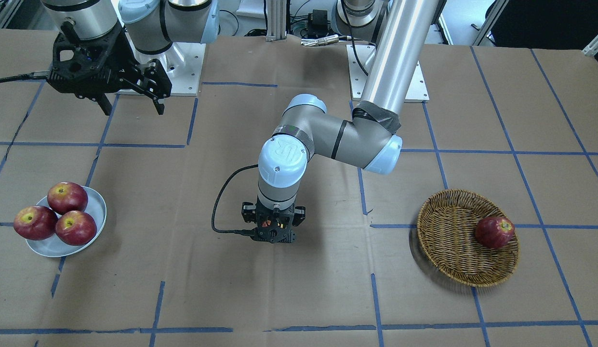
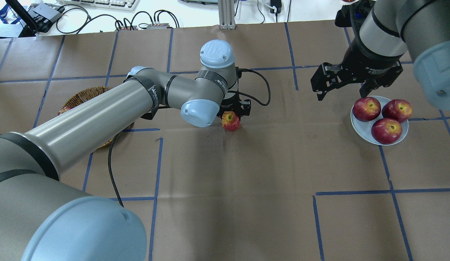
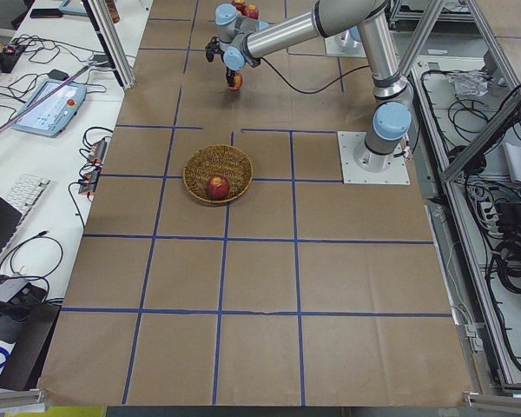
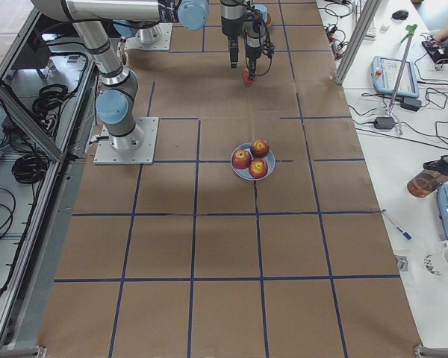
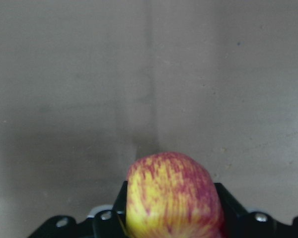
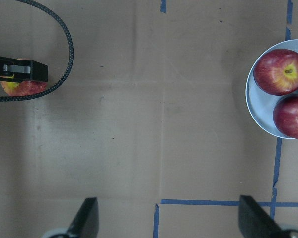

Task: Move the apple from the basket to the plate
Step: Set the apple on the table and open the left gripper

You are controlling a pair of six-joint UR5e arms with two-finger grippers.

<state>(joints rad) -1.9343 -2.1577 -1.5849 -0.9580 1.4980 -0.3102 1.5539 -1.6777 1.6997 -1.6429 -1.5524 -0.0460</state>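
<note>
1. The left arm reaches out over mid-table with its wrist pointing straight down. The left gripper (image 1: 274, 230) sits between the basket (image 1: 448, 246) and the plate (image 1: 95, 206), well apart from both. Prob. partway through the transfer.
2. The apple (image 2: 231, 121), yellow-orange w/ red streaks, is out of the basket and in the left gripper, with the brown paper of the table (image 1: 299, 294) beneath. It looks low, but can't tell whether it's touching the paper or just above it.
3. Grip: the fingers are opening at the apple's sides, one each side, w/ a gap about apple-wide. The left wrist view shows black gripper parts flanking the fruit. A top-down pinch across the widest part makes sense for a round fruit, so it's less likely to roll out.
4. The basket has one darker red apple (image 1: 494, 232) resting against the rim on the side away from the plate.
5. The plate already carries three dark red apples (image 1: 67, 197), packed together and touching. Only a thin bare strip is left, so a 4th will be a tight fit and could nudge the others or roll off the edge.
6. The right gripper (image 1: 133, 108) hangs high on the plate's side of the table, fingers spread wide, holding and touching nothing. Prob. parked clear of the left arm's path.
</note>
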